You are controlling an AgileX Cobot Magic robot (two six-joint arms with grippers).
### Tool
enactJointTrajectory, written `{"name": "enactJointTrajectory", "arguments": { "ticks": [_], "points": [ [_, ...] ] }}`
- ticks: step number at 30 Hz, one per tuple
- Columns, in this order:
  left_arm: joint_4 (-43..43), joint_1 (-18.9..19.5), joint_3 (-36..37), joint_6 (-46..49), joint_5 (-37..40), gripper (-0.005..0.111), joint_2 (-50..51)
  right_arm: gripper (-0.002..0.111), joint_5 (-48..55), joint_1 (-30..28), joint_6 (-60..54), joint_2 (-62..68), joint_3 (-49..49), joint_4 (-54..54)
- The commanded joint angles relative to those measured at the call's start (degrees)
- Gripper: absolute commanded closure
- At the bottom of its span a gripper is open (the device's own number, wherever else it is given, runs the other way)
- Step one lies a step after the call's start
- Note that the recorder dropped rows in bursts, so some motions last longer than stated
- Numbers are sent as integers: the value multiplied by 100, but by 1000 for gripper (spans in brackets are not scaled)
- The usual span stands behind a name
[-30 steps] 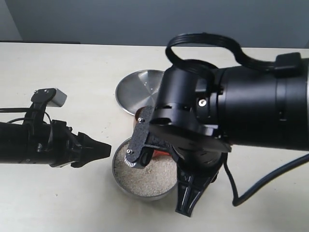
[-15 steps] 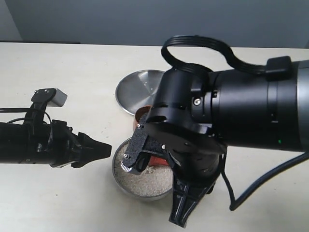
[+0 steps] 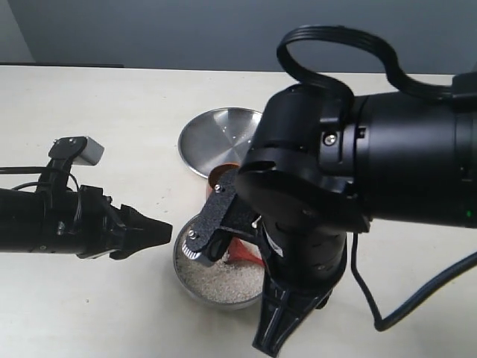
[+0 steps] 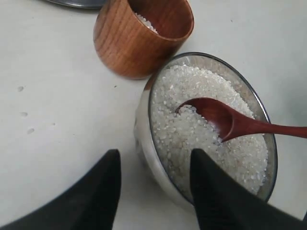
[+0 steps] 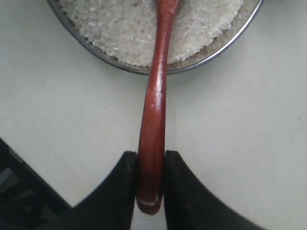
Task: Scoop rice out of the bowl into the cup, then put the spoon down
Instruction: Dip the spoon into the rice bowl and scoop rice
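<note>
The steel bowl holds a heap of rice; the same bowl lies under my right arm in the exterior view. The spoon has its head resting in the rice. My right gripper is shut on the end of the spoon handle, just outside the bowl rim. My left gripper is open and straddles the bowl's rim, one finger over the table and one over the rice. The wooden cup stands beside the bowl with a few grains inside.
A flat round steel plate lies behind the cup. My bulky right arm covers much of the bowl and the table's right side. The left arm lies low along the left.
My right arm has swung and sunk slightly toward the near edge, with the spoon in the rice. More of the cup now shows behind it. The left arm has not moved.
</note>
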Motion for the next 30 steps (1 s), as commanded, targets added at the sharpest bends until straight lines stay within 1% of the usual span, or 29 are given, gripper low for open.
{"name": "enactJointTrajectory", "arguments": {
  "ticks": [1,24,30],
  "points": [
    [25,-21,21,22,81,62,9,109,-1,12,90,-83,-28,-80],
    [60,-21,21,-3,68,62,9,109,-1,1,90,-83,7,-526],
    [60,-21,21,-3,68,62,9,109,-1,1,90,-110,7,-374]
  ]
}}
